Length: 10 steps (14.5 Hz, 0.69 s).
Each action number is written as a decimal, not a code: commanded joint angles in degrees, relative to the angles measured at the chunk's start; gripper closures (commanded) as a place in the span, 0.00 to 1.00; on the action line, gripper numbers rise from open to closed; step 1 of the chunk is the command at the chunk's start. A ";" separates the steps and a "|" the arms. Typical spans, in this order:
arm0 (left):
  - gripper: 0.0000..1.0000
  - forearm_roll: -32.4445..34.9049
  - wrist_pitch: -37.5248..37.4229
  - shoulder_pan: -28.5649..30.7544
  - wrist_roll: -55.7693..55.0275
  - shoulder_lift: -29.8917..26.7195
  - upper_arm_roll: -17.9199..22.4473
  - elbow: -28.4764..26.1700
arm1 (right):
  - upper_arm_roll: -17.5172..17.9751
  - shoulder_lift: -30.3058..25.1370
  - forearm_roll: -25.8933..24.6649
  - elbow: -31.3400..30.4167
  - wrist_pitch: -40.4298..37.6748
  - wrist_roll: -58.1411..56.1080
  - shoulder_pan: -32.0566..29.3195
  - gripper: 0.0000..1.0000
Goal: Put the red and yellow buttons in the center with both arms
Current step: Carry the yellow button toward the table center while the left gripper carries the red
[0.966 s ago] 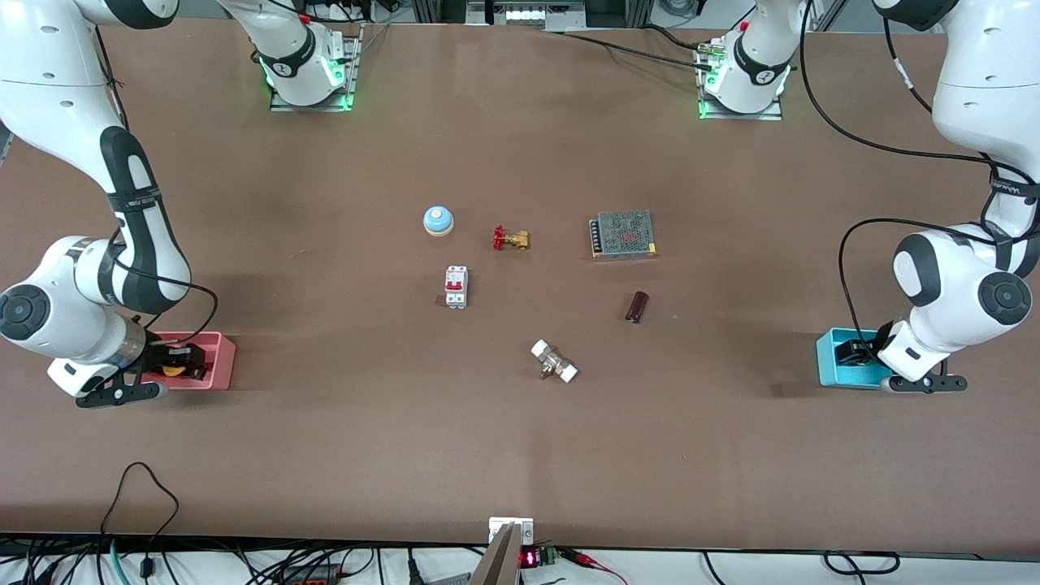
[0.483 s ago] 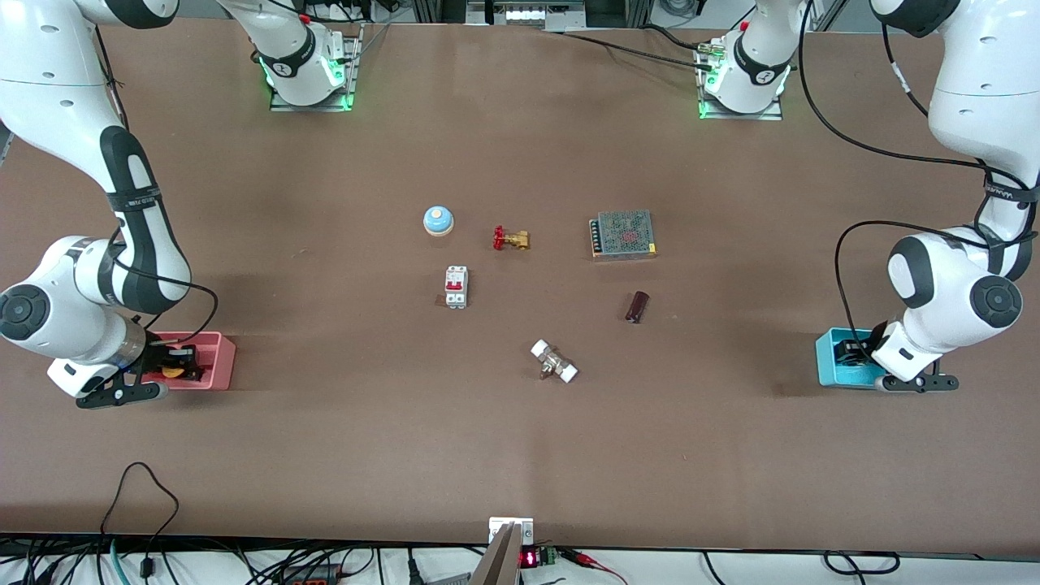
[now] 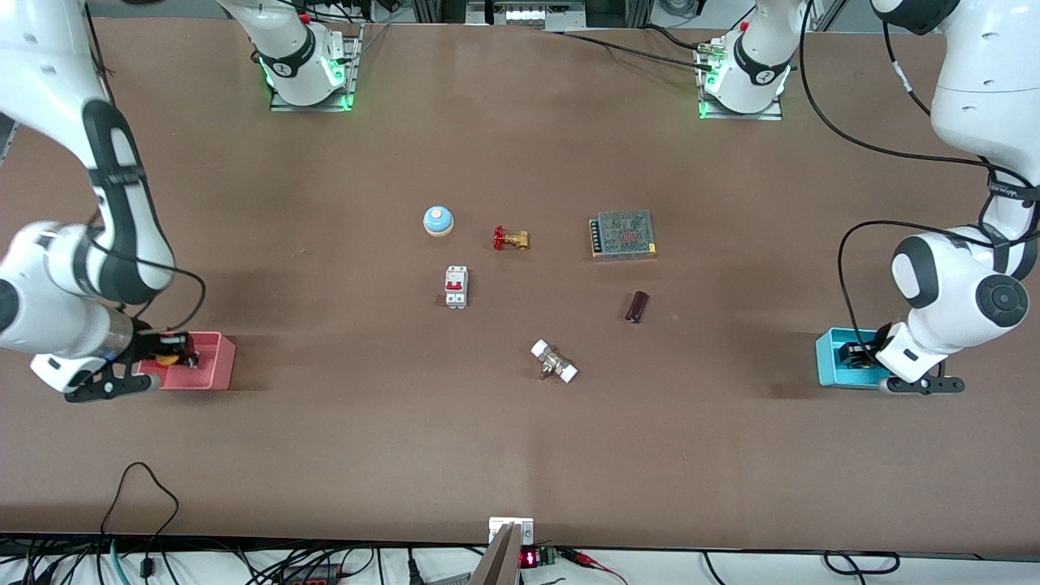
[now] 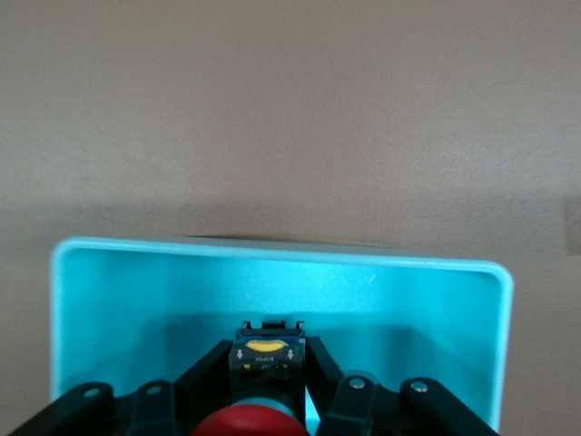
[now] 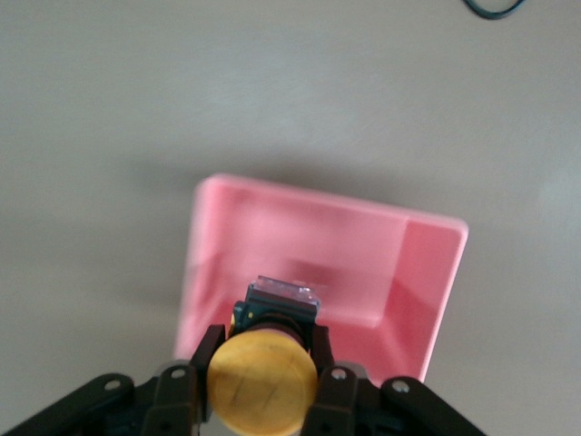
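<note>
My right gripper [image 3: 172, 353] is shut on the yellow button [image 3: 168, 357] and holds it just above the pink tray [image 3: 218, 367]. In the right wrist view the orange-yellow cap [image 5: 261, 381] sits between the black fingers [image 5: 201, 350], over the pink tray [image 5: 300, 232]. My left gripper [image 3: 858, 353] is down in the cyan tray [image 3: 829, 359]. In the left wrist view its fingers [image 4: 207, 368] are shut on the red button [image 4: 254, 423], whose black body points at the cyan tray's wall [image 4: 272, 254]. The brown tabletop's center [image 3: 528, 301] lies between the two arms.
Around the center lie a blue-and-white bell [image 3: 438, 220], a brass valve with a red handle [image 3: 510, 239], a white circuit breaker [image 3: 456, 287], a mesh-covered power supply [image 3: 623, 234], a dark cylinder [image 3: 637, 306] and a white-ended fitting [image 3: 554, 361].
My right arm has lifted, and the yellow button has risen with it out of the pink tray. My left gripper stayed in the cyan tray and closed on the red button.
</note>
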 commanded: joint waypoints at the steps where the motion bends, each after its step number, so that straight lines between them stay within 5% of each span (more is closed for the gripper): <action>1: 0.73 0.24 -9.84 0.32 1.55 -5.83 -0.31 1.68 | 3.93 -8.04 0.67 -3.75 -6.12 4.64 -0.03 0.67; 5: 0.73 0.68 -21.55 -0.91 1.81 -11.54 -1.62 3.89 | 10.26 -13.42 0.50 -12.18 -2.46 16.74 2.41 0.68; 10: 0.74 0.68 -29.92 -11.00 -8.09 -16.39 -2.51 0.30 | 10.89 -11.94 -0.20 -22.55 14.75 26.00 8.57 0.68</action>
